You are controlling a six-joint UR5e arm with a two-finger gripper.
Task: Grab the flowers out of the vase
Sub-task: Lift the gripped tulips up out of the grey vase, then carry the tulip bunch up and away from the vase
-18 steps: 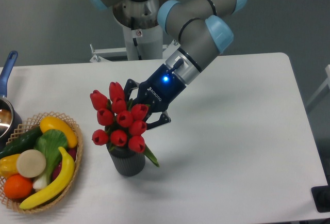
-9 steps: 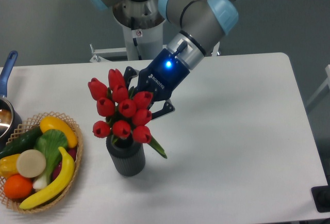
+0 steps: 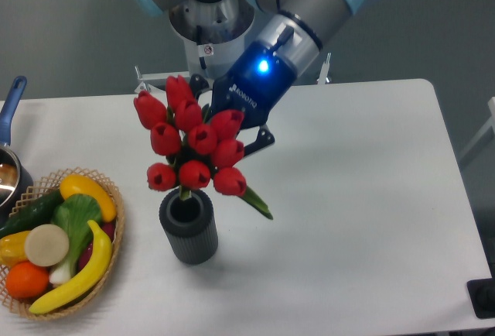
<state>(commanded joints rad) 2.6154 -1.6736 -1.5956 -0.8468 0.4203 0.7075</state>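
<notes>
The flowers [image 3: 195, 144], a bunch of red tulip heads with a green leaf trailing to the lower right, hang above the vase [image 3: 188, 231]. The vase is a short dark grey ribbed cylinder standing on the white table. The bottom of the stems is right at the vase's round mouth. My gripper [image 3: 230, 113] comes in from behind and to the right of the bunch and is shut on it. Its dark fingers [image 3: 263, 138] show on either side of the tulip heads. The grip point itself is hidden by the blooms.
A wicker basket [image 3: 117, 224] of fruit and vegetables sits at the left front, close to the vase. A pot with a blue handle [image 3: 13, 96] is at the left edge. The arm's base [image 3: 209, 49] stands behind the table.
My gripper has risen and moved slightly right with the flowers. The bunch has lifted until only the stem ends reach the vase's mouth. The vase has stayed put.
</notes>
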